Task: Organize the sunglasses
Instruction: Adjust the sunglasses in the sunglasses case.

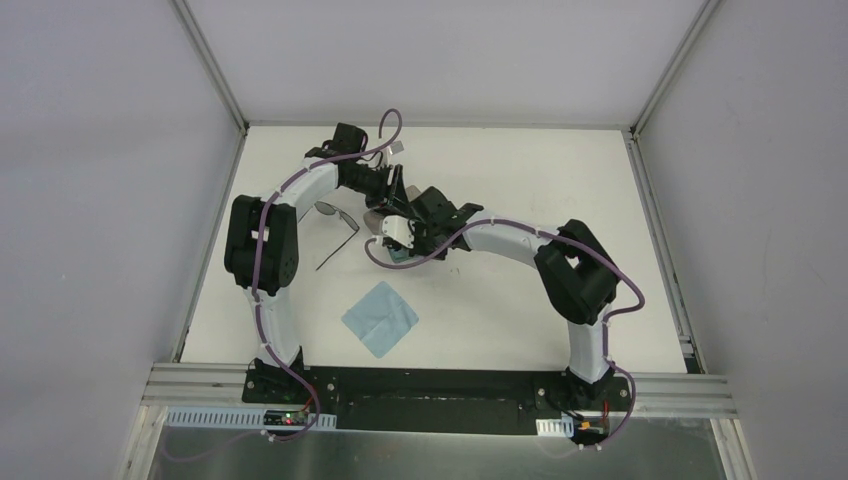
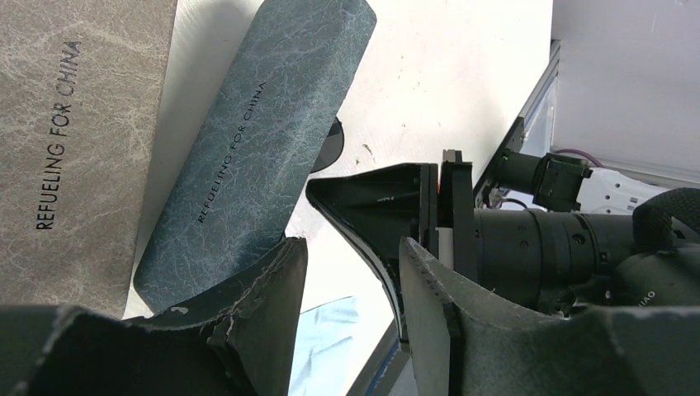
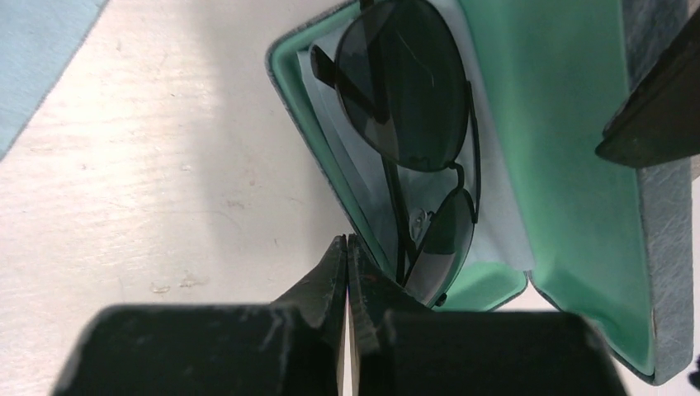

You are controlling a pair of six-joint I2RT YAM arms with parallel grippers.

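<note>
One pair of sunglasses (image 3: 413,140) is seen folded inside the open blue case (image 3: 561,124). The packing of this pair is judged done. Next, the lid must be closed without the frame being trapped. The right gripper (image 3: 347,256), pressed together and empty, is held just beside the case's rim, near the lower lens. The left gripper (image 2: 351,264), spread, is held over the edge of the case's raised lid. A second pair (image 1: 338,213) is seen beyond the case, toward the left arm.
</note>
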